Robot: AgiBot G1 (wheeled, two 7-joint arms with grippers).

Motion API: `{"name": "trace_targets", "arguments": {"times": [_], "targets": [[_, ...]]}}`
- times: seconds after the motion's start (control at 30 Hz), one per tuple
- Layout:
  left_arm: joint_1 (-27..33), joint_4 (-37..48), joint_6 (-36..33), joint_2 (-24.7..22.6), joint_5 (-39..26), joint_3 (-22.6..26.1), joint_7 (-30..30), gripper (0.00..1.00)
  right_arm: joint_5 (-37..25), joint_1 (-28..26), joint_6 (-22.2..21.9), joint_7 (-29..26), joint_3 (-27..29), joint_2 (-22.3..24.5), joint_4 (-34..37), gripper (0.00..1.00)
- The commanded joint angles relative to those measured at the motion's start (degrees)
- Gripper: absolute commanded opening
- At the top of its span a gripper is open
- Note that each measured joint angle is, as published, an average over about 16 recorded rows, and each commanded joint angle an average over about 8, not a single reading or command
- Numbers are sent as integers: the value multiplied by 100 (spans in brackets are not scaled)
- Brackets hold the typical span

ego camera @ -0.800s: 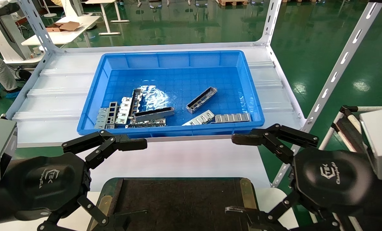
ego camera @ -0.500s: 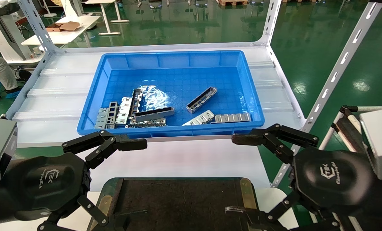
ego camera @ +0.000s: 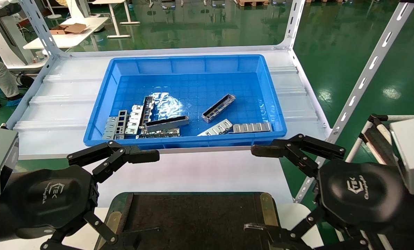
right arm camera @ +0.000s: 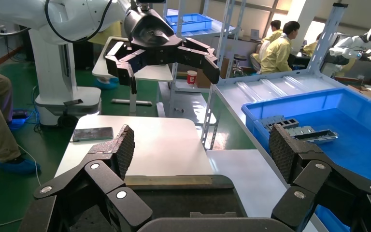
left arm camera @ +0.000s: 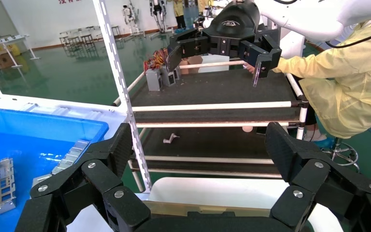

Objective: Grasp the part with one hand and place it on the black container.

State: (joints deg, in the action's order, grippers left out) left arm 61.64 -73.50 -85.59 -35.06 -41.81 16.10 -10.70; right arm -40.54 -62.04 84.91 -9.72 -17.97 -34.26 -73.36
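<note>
White shelf [ego camera: 64, 104]: blue bin [ego camera: 189, 66] holds part [ego camera: 218, 108], apparently apart from clustered parts [ego camera: 144, 121].

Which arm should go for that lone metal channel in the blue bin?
Right, probably. The channel lies in the bin's right half, nearer the right end effector, which is open. The left end effector, also open, sits across from the clustered parts.

- The bin [ego camera: 189, 66] sits on the shelf surface [ego camera: 54, 104], beyond the tray [ego camera: 193, 215].
- In the bin, the part [ego camera: 218, 108] lies alone, right of centre.
- A cluster of parts [ego camera: 144, 121] lies at its near left.
- Two flat strips [ego camera: 234, 127] lie by the near right wall.
- The left gripper [ego camera: 102, 194] and right gripper [ego camera: 273, 191] flank the tray.
</note>
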Motion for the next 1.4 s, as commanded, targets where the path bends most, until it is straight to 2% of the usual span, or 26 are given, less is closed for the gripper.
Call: {"name": "trace_targets", "arguments": {"times": [0.03,1.4], "targets": [[0,0,0,0,0,0,0,100,0,0,0,0,0,0,0,100],[4,3,55,-16,-26,-10,34,100,0,-1,1,1,-1,0,2,100]]}}
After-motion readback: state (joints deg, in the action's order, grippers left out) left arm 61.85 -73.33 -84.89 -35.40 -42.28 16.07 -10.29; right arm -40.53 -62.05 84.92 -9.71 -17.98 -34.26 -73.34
